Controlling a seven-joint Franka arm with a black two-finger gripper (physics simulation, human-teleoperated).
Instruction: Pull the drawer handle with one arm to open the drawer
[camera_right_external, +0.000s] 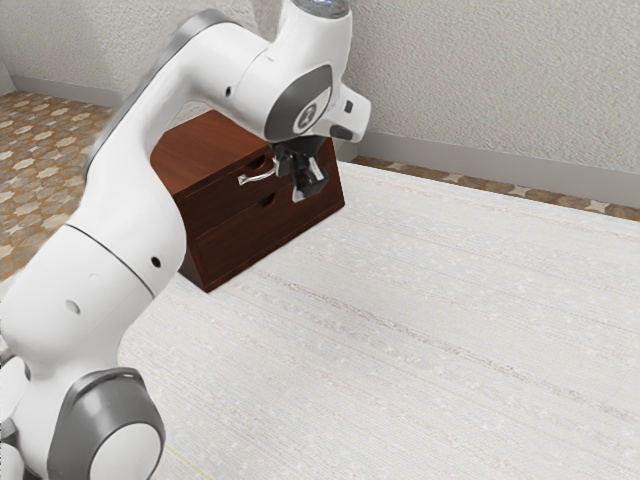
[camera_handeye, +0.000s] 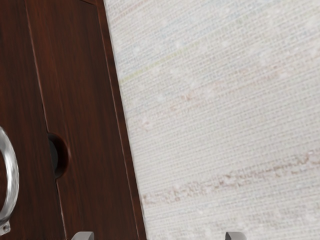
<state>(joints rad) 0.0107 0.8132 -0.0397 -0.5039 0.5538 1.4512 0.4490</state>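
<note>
Jaws: apart, with nothing between them. In the wrist view one fingertip (camera_handeye: 82, 235) hangs over the dark wood and the other over the pale table (camera_handeye: 225, 100).
Gripper: the gripper (camera_right_external: 303, 186) hangs in front of the cabinet (camera_right_external: 205, 150), close to its face near the corner, touching nothing that I can see.
Handle: the silver drawer handle (camera_right_external: 257, 177) sits on the upper drawer (camera_right_external: 222, 198), outside the gap between the jaws. It lies beyond the finger that is over the wood, on the side away from the table.
Gap now spans: the lower drawer front (camera_handeye: 85, 100), the cabinet's edge and a strip of bare table, so closing here would catch no handle.
Handle's long axis: it runs along the drawer face and crosses the jaws' closing line roughly square on. The handle is cut by the wrist view's edge, so its full length is probably longer than the arc seen.
Notch: a dark cutout (camera_handeye: 57, 156) at the seam between the two drawer fronts lies between the handle and the nearer finger.
Drawer: it looks shut, its front flush with the cabinet.
Coming move, as I judge it: slide the hand sideways along the cabinet face, away from the table, until the handle lies between the fingers. Then close and pull straight out from the face.
</note>
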